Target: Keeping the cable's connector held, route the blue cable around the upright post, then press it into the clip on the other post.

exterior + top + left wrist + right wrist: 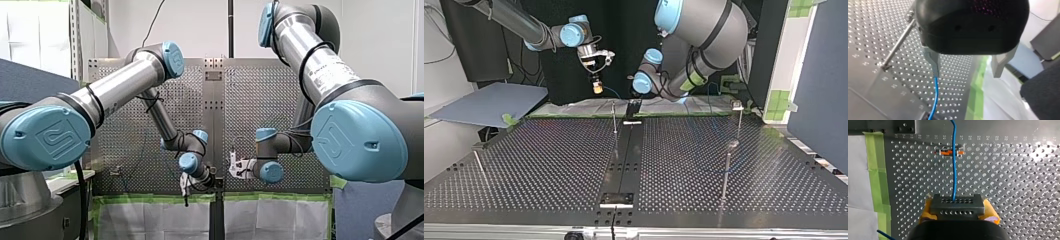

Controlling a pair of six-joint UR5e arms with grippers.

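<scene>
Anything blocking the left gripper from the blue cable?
Nothing visible. In the left wrist view the blue cable runs right beside one finger of my open left gripper, with nothing between them.

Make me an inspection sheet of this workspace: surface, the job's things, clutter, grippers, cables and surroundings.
Surface: perforated table with a dark centre strip; green tape along one edge.
Job's things: blue cable runs out of the connector; thin posts stand on the table; clip with orange parts lies ahead of my right gripper.
Clutter: nothing seen.
Grippers: right gripper, yellow pads, shut on the connector; left gripper open, the blue cable at one fingertip.
Cables: black cable hangs beside my left arm's base.
Surroundings: grey board at the top view's left; blue partition at its right.
</scene>
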